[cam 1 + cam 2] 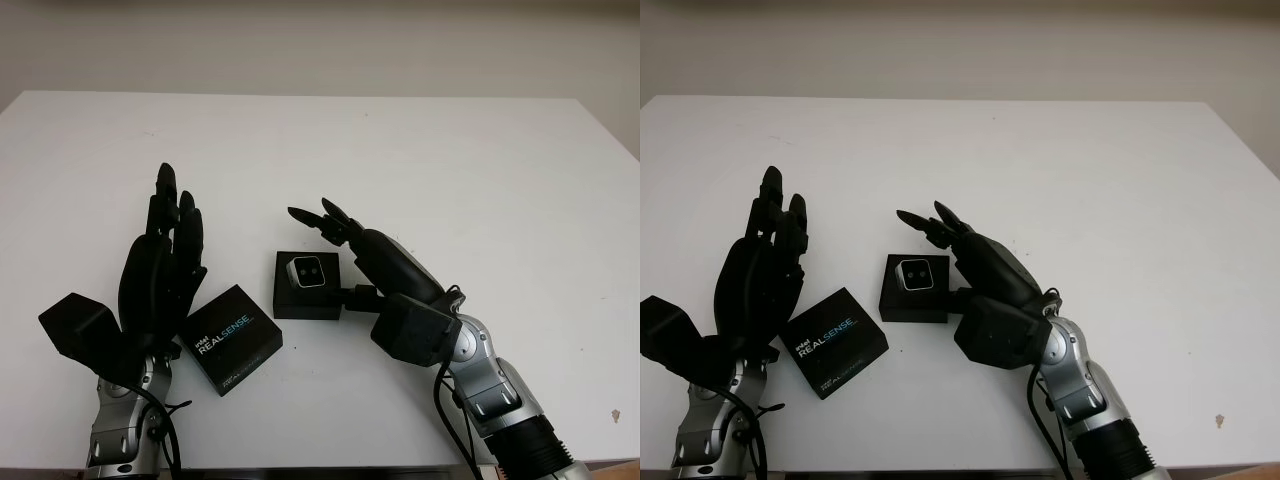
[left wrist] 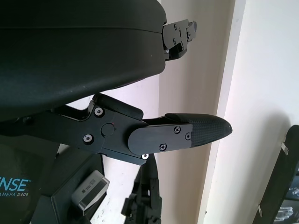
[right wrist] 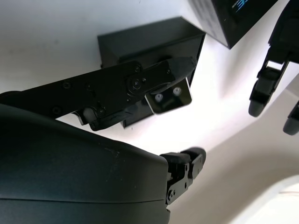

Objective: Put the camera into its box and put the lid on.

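Camera [image 1: 308, 271] lies lens-up in box [image 1: 308, 305].

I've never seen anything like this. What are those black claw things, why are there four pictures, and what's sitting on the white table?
They are the two hands of a humanoid robot, each with three fingers. Two pictures come from cameras in its head, looking down at the white table. The other two come from cameras on its wrists, so close that each hand's own black shell looms large.

On the table sits an open black box with a small silver camera inside it. Beside it lies the lid, printed REALSENSE.

The left hand is raised next to the lid, open and holding nothing. The right hand is beside the box, reaching over its far edge, also holding nothing. The lid is not yet on.
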`<state>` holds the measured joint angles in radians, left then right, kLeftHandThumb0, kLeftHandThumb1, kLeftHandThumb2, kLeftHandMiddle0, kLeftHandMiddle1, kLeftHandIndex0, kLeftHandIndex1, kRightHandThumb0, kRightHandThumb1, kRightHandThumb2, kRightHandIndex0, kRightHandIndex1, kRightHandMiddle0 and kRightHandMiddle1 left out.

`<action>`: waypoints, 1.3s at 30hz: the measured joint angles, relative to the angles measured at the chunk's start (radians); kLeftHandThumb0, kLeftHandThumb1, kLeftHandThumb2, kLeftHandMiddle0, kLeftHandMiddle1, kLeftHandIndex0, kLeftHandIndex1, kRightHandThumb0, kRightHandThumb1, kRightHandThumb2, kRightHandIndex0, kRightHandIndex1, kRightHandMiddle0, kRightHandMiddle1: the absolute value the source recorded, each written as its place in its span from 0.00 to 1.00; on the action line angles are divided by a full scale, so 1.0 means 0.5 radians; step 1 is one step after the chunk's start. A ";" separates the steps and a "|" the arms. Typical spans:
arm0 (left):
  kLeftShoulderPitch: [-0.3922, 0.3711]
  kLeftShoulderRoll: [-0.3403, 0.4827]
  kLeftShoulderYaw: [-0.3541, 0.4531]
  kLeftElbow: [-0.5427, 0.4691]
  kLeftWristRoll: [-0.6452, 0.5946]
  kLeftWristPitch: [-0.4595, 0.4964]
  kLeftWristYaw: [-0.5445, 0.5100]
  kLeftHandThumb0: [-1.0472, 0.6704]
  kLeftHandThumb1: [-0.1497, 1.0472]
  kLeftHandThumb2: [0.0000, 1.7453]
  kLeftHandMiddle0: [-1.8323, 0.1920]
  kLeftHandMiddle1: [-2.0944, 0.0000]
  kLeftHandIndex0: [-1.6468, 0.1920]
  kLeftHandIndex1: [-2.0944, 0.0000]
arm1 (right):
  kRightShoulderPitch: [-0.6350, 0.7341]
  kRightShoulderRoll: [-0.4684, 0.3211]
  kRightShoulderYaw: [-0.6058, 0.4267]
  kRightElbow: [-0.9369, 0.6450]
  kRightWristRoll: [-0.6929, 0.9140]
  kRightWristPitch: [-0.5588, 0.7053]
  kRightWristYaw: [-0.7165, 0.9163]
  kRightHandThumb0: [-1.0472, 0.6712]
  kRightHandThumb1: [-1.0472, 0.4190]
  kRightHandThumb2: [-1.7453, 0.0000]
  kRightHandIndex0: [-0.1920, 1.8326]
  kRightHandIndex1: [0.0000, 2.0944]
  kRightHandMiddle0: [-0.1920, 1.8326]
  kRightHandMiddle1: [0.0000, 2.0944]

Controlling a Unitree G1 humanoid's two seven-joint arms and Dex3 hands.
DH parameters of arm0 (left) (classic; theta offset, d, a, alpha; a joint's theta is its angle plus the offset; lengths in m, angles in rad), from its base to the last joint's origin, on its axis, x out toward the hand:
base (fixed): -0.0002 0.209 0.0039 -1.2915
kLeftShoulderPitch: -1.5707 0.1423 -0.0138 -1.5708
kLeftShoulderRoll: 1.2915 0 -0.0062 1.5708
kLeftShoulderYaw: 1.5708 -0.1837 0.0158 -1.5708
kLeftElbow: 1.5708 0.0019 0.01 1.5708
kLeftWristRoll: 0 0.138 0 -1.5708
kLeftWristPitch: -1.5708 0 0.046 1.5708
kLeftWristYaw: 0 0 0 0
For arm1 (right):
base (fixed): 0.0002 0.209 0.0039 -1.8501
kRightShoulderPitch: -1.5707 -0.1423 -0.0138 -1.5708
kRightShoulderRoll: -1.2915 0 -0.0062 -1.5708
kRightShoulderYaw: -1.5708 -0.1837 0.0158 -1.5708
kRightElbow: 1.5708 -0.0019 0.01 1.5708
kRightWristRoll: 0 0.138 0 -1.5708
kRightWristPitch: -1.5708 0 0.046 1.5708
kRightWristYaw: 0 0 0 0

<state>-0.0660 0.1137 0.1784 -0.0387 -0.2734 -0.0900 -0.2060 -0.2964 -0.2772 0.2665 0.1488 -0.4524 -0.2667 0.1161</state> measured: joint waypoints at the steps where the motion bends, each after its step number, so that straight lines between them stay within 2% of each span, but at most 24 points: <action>1: 0.000 0.000 0.000 0.000 0.001 0.000 0.004 0.21 1.00 0.26 1.00 1.00 1.00 1.00 | -0.013 -0.031 -0.002 0.027 -0.029 -0.054 -0.029 0.36 0.08 0.98 0.17 0.06 0.28 0.14; 5: 0.004 0.000 0.000 -0.008 0.001 0.005 0.015 0.21 1.00 0.26 1.00 1.00 1.00 1.00 | -0.095 -0.161 -0.048 0.070 -0.059 -0.186 -0.058 0.34 0.11 0.98 0.21 0.08 0.29 0.15; 9: 0.007 0.000 -0.003 -0.038 0.011 0.013 0.022 0.21 1.00 0.26 1.00 1.00 1.00 1.00 | -0.200 -0.273 -0.180 -0.013 0.027 -0.206 0.003 0.30 0.14 0.98 0.25 0.09 0.29 0.19; 10: 0.007 0.000 -0.004 -0.043 0.014 0.018 0.025 0.21 1.00 0.26 1.00 1.00 1.00 1.00 | -0.222 -0.293 -0.209 -0.049 0.066 -0.206 0.031 0.30 0.14 0.97 0.25 0.10 0.26 0.26; 14: 0.007 -0.003 -0.015 -0.065 0.020 0.051 0.051 0.21 1.00 0.26 1.00 1.00 1.00 1.00 | -0.285 -0.341 -0.290 -0.172 0.156 -0.192 0.130 0.27 0.16 0.97 0.26 0.15 0.19 0.41; 16: 0.007 -0.005 -0.020 -0.073 0.020 0.053 0.060 0.21 1.00 0.26 1.00 1.00 1.00 1.00 | -0.289 -0.368 -0.305 -0.232 0.131 -0.187 0.155 0.26 0.16 0.97 0.26 0.17 0.18 0.43; 19: 0.007 -0.005 -0.031 -0.074 0.028 0.053 0.064 0.20 1.00 0.26 1.00 1.00 1.00 1.00 | -0.277 -0.406 -0.292 -0.337 -0.028 -0.135 0.173 0.24 0.15 0.97 0.24 0.22 0.18 0.41; 23: 0.007 -0.006 -0.044 -0.074 0.039 0.053 0.065 0.21 1.00 0.27 1.00 1.00 1.00 1.00 | -0.189 -0.393 -0.212 -0.413 -0.219 -0.124 0.124 0.22 0.16 0.97 0.21 0.33 0.20 0.37; 27: 0.007 -0.007 -0.043 -0.076 0.039 0.055 0.066 0.21 1.00 0.27 1.00 1.00 1.00 1.00 | -0.097 -0.333 -0.125 -0.410 -0.344 -0.124 0.024 0.21 0.14 0.97 0.16 0.40 0.19 0.37; 31: 0.007 -0.007 -0.045 -0.080 0.041 0.055 0.070 0.20 1.00 0.26 1.00 1.00 1.00 1.00 | -0.086 -0.274 -0.045 -0.374 -0.454 -0.115 -0.068 0.20 0.12 0.96 0.12 0.41 0.18 0.38; 34: 0.007 -0.007 -0.045 -0.080 0.041 0.051 0.068 0.21 1.00 0.27 1.00 1.00 1.00 1.00 | -0.068 -0.230 0.003 -0.343 -0.542 -0.073 -0.130 0.17 0.10 0.97 0.10 0.41 0.17 0.46; 39: 0.007 -0.007 -0.045 -0.080 0.040 0.049 0.064 0.21 1.00 0.26 1.00 1.00 1.00 1.00 | -0.049 -0.187 0.047 -0.331 -0.625 -0.016 -0.196 0.15 0.09 0.97 0.09 0.40 0.15 0.51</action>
<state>-0.0624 0.1102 0.1561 -0.0786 -0.2532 -0.0656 -0.1738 -0.3211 -0.3708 0.2901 -0.0168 -0.7646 -0.2745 0.0179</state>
